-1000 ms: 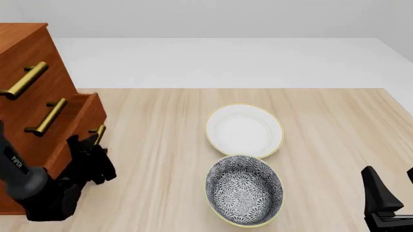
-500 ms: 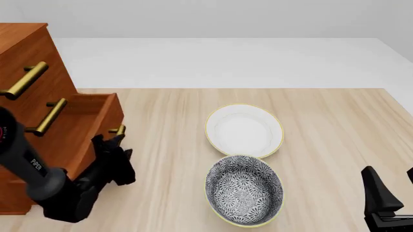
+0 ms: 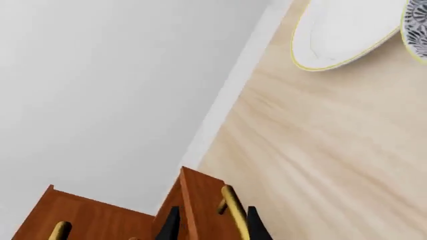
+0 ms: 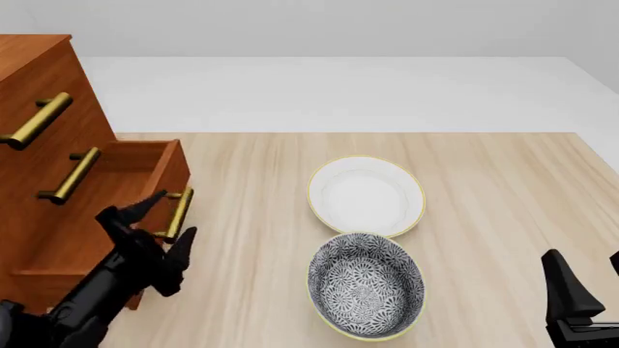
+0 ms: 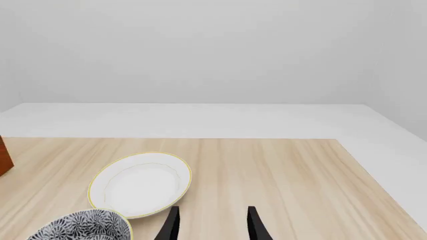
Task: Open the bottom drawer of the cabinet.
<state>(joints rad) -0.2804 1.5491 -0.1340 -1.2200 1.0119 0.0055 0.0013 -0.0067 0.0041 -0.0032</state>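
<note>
Wooden bench, bottom drawer of cabinet pulled out at left, my left gripper spread wide around its handle, not clamped; pulling now risks fingers slipping off the bar.

You see even, bright, diffuse light with only faint soft shadows, no glare, and sharp renders throughout, though your left wrist view looks tilted.

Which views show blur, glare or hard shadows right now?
Front view: sharp, flat light, only faint shadow under the patterned bowl. Left wrist view: table grain looks smeared, bottom drawer handle still crisp. Right wrist view: clean, no glare on the white bowl.
</note>
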